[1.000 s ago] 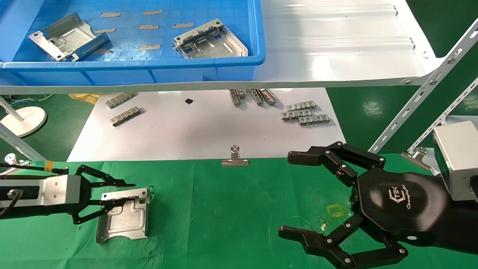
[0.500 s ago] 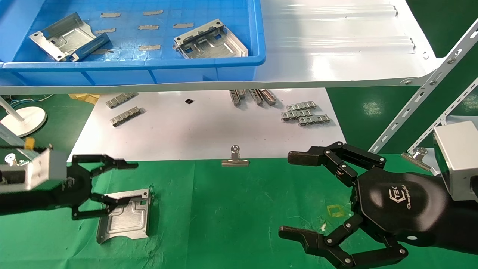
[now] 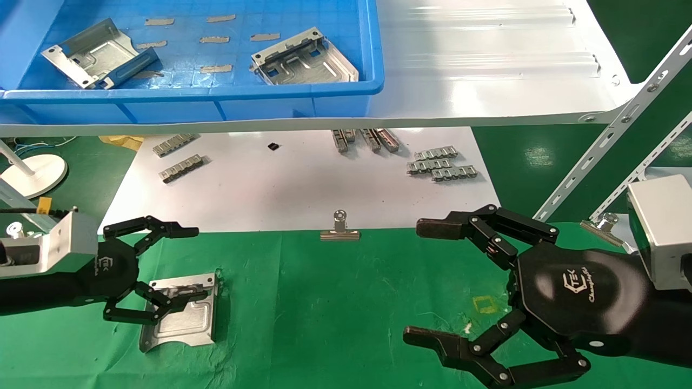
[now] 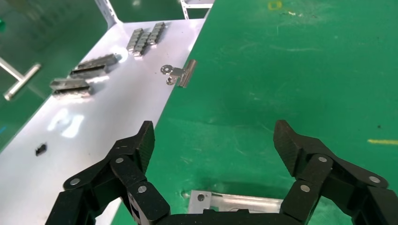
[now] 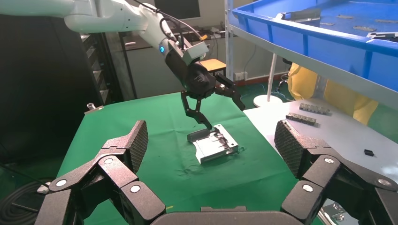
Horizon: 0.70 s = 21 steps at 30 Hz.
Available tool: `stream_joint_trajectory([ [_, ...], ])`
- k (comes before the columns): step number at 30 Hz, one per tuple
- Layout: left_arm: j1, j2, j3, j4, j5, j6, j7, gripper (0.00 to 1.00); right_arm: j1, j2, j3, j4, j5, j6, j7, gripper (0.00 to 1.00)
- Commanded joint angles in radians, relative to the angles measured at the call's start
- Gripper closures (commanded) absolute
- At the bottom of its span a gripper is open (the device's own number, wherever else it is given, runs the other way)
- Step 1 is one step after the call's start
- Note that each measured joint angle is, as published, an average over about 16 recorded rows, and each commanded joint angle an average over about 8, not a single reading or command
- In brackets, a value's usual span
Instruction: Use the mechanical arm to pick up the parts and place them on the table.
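fingers [image 3: 186,232] spread above silver part [image 3: 181,316] (flat, embossed channels)

At lower left of the head view, one part [image 3: 181,313] lies on the table [image 3: 335,302]. Two more parts [image 3: 303,58] sit in the bin [image 3: 216,105] at upper left, on the shelf [image 3: 486,65]. A binder clip [image 3: 340,229] lies at centre, on the table's far edge.

Blue bin [image 3: 303,105] on white shelf [image 3: 486,65], binder clip [image 3: 340,229], notched strips [image 3: 440,165]
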<state>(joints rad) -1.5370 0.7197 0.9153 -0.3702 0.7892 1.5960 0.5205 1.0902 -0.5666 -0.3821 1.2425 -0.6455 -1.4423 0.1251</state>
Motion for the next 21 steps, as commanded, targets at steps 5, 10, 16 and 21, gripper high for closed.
stream_joint_trajectory([
  [5, 0.032, -0.008, -0.046, -0.065, -0.003, -0.008, -0.050, 0.00, 0.000, 0.000, 0.000, 0.000, 0.000, 0.000, 0.000, 0.00],
  [10, 0.073, -0.017, -0.102, -0.145, -0.008, -0.016, -0.112, 0.00, 0.000, 0.000, 0.000, 0.000, 0.000, 0.000, 0.000, 0.00],
  [16, 0.121, -0.029, -0.167, -0.240, -0.014, -0.027, -0.185, 0.00, 0.000, 0.000, 0.000, 0.000, 0.000, 0.000, 0.000, 0.00],
  [21, 0.161, -0.038, -0.223, -0.319, -0.020, -0.035, -0.247, 0.00, 0.000, 0.000, 0.000, 0.000, 0.000, 0.000, 0.000, 0.00],
])
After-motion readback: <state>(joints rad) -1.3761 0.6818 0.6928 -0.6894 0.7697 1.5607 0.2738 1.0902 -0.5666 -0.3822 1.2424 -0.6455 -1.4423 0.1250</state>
